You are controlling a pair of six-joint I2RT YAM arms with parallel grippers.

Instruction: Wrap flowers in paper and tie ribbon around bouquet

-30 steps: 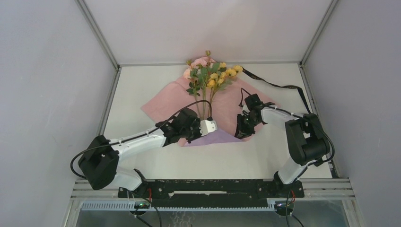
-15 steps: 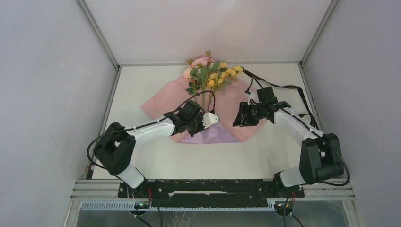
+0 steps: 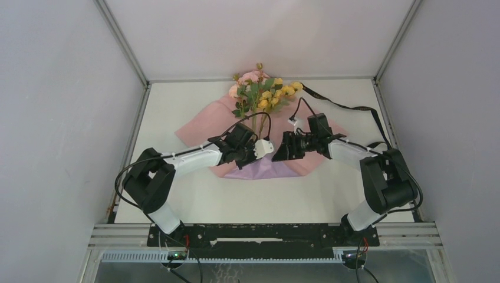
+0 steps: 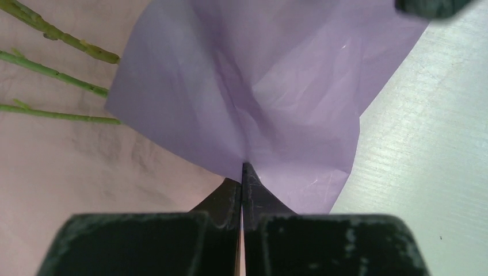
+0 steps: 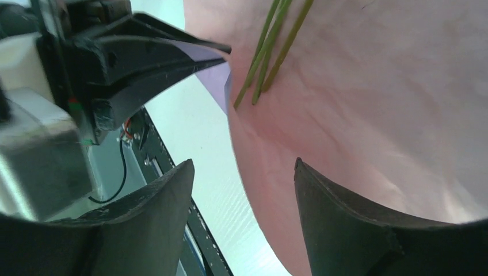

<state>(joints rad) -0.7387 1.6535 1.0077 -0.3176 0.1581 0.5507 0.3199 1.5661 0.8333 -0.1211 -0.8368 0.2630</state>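
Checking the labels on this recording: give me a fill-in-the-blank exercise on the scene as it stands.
1. The left gripper is ___ on a purple fold of the paper.
2. The right gripper has its jaws ___.
3. The ribbon lies toward the far ___ side of the table.
4. The flowers rest on the paper's ___ face.
Missing words: shut; open; right; pink.

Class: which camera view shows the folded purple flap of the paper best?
The left wrist view: the purple flap fills the frame, pinched in the shut left gripper. The top external view shows only a small patch of it; the right wrist view shows just a sliver.
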